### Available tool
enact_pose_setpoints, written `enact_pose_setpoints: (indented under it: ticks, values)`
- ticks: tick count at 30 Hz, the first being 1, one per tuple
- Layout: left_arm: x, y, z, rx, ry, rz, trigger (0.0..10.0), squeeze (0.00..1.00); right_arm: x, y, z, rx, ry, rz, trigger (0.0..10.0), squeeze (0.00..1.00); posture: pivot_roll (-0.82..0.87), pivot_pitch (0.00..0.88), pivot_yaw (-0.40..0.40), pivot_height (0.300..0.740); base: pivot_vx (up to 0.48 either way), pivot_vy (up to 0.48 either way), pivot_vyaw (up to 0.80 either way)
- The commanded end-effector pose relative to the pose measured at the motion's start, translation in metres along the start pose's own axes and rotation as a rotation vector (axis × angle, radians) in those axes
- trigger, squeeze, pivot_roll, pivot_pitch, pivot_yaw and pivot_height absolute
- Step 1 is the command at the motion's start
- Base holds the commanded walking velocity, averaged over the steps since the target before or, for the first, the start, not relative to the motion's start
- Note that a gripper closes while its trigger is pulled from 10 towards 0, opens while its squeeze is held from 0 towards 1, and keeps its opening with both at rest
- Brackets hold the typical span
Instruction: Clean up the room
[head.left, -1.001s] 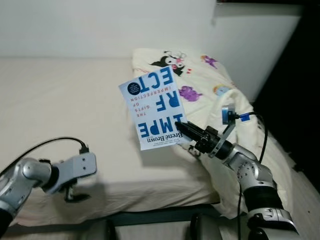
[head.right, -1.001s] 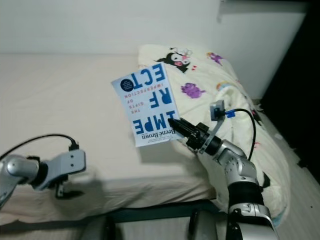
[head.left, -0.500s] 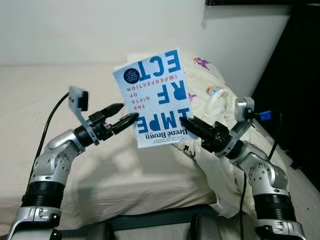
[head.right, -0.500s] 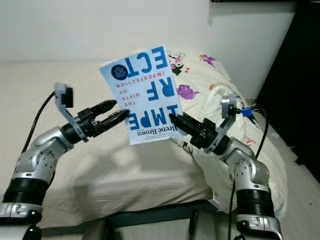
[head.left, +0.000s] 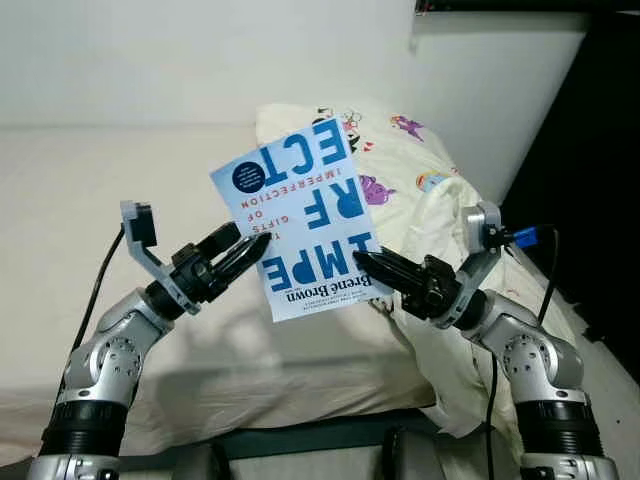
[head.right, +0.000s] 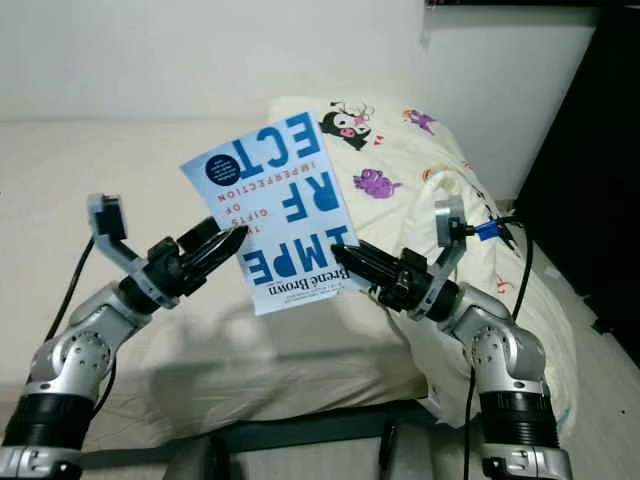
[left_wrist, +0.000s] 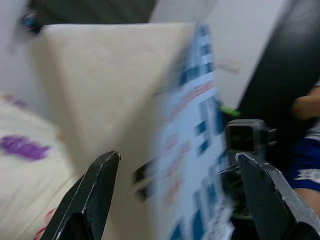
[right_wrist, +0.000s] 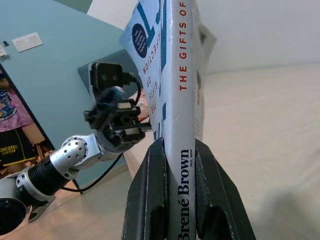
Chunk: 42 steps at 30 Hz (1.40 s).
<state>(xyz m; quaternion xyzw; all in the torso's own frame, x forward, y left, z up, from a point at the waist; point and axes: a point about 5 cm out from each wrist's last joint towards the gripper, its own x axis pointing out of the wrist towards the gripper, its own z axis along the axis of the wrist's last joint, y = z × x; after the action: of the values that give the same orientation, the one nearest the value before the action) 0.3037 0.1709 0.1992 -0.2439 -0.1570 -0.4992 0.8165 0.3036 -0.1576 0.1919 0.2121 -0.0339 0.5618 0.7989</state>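
While the left gripper (head.left: 250, 252) sits with fingers spread right at the book's (head.left: 300, 220) edge, the right gripper (head.left: 366, 268) is clamped on its spine, holding it up over the bed (head.left: 90, 190). Could slip during handoff if right lets go early.
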Motion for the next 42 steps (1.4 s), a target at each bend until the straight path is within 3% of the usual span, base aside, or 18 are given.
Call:
enact_pose_setpoints:
  ticks: [1,11,13,30,32,33,34,35,36,37,39,40,41,42]
  values:
    - [-0.002,-0.006,-0.001,-0.035,-0.016,-0.043,10.0,0.0,0.001,0.005,0.007,-0.019,-0.021,0.028,0.0,0.0,0.03,0.0,-0.034,0.492,0.0,0.0,0.0]
    - [0.0,-0.014,0.0,-0.065,-0.045,-0.091,10.0,0.0,0.0,0.008,0.006,-0.013,-0.001,0.026,0.0,0.0,0.02,0.0,-0.037,0.492,0.0,0.0,0.0]
    - [-0.001,-0.015,-0.001,-0.068,-0.027,-0.088,0.0,0.0,0.0,0.008,0.006,-0.013,0.003,0.02,0.0,0.0,0.02,0.0,-0.037,0.492,0.0,0.0,0.0]
    - [-0.001,-0.005,-0.009,-0.037,0.022,0.008,0.0,0.0,0.001,0.01,0.008,-0.015,0.007,0.02,0.0,0.0,0.02,0.0,-0.039,0.492,0.0,0.0,0.0]
    - [-0.005,0.006,-0.015,-0.009,0.038,0.114,0.0,0.0,0.001,0.008,0.008,-0.027,0.002,-0.007,0.0,0.0,0.02,0.0,-0.038,0.492,0.0,0.0,0.0]
    - [-0.007,0.012,-0.016,-0.001,0.035,0.173,0.0,0.0,0.001,0.005,0.008,-0.034,-0.002,-0.038,5.7,0.0,0.02,0.0,-0.038,0.492,0.0,0.0,0.0]
    - [-0.008,0.016,-0.017,0.002,0.032,0.21,0.0,0.0,0.001,0.003,0.008,-0.038,-0.006,-0.06,5.7,0.0,0.02,0.0,-0.038,0.492,0.0,0.0,0.0]
    - [-0.009,0.022,-0.016,0.001,0.012,0.261,0.0,0.0,0.001,-0.002,0.01,-0.039,-0.032,-0.1,10.0,0.0,0.02,0.0,-0.038,0.492,0.0,0.0,0.0]
    - [-0.01,0.024,-0.015,-0.001,-0.002,0.29,0.0,0.0,0.001,-0.005,0.012,-0.038,-0.051,-0.125,10.0,0.0,0.02,0.0,-0.037,0.492,0.0,0.0,0.0]
    - [-0.012,0.03,-0.014,0.004,-0.023,0.342,0.0,0.0,-0.001,-0.011,0.015,-0.041,-0.079,-0.171,10.0,0.85,0.02,0.0,-0.037,0.492,0.0,0.0,0.0]
    - [-0.014,0.033,-0.013,0.007,-0.036,0.376,0.0,0.0,-0.002,-0.014,0.017,-0.042,-0.097,-0.202,10.0,0.85,0.02,0.0,-0.037,0.492,0.0,0.0,0.0]
    - [-0.016,0.037,-0.012,0.021,-0.045,0.428,0.0,0.0,-0.003,-0.017,0.019,-0.047,-0.113,-0.231,10.0,1.0,0.02,0.0,-0.035,0.492,0.0,0.0,0.0]
    - [-0.016,0.037,-0.012,0.021,-0.045,0.428,0.0,0.0,-0.003,-0.017,0.019,-0.047,-0.113,-0.231,10.0,1.0,0.02,0.0,-0.035,0.492,0.0,0.0,0.0]
    - [-0.027,0.052,-0.009,0.074,-0.051,0.601,0.0,0.0,-0.01,-0.022,0.027,-0.065,-0.155,-0.297,10.0,1.0,0.02,0.0,-0.035,0.492,0.0,0.0,0.0]
